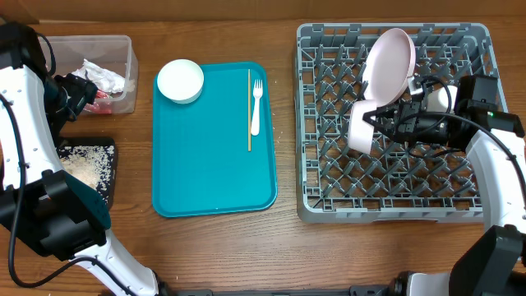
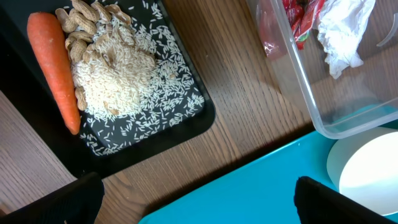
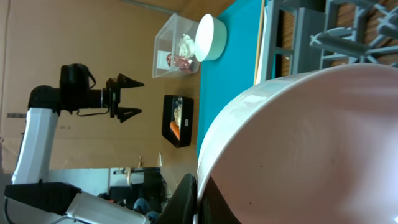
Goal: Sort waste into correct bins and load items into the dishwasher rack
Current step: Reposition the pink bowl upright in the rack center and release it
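Right gripper (image 1: 375, 122), closed on the white bowl (image 1: 359, 133), should set it tilted between pegs of the dishwasher rack (image 1: 386, 212).

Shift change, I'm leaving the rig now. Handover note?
Left gripper: open, empty, between clear tub and black tray.
Right gripper: shut on a bowl, over the rack.
Done: wrapper, napkin in tub; carrot, scraps in black tray; plate and apparently cup in rack.
To do: seat held bowl; load second bowl, fork, stick from teal tray.
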